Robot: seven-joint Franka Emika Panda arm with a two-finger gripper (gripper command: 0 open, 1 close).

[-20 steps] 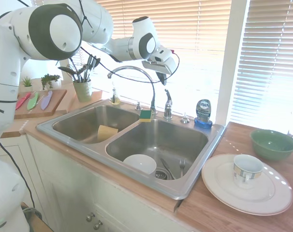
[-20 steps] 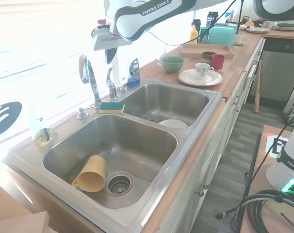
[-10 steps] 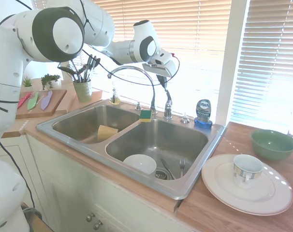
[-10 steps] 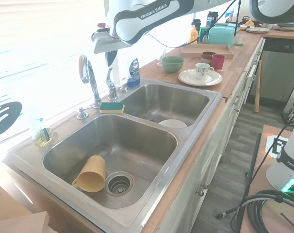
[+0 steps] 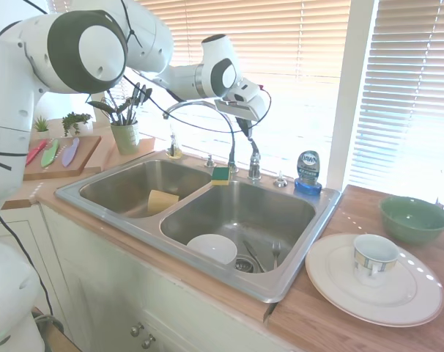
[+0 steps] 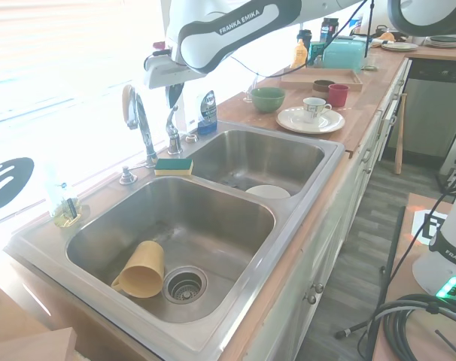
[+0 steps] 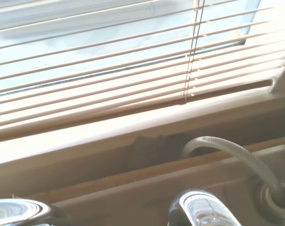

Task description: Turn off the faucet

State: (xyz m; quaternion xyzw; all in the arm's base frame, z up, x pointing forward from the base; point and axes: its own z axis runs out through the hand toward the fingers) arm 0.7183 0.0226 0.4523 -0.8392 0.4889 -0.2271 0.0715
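End effector (image 5: 246,129) is positioned just above the short curved chrome lever handle (image 5: 254,149) of the shiny chrome gooseneck faucet (image 5: 200,110) at the steel sink's rear rim (image 5: 280,192). Finger opening cannot be told; nothing is seen held. Risk judged: slipping off the slick lever during descent.

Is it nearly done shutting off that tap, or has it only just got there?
Only just there, it seems. The gripper hangs right above the faucet's lever handle, and contact can't be confirmed from either outside view. No water is visible running from the arched spout, though glare makes that hard to judge. Left to do: close onto the handle and move it to off.
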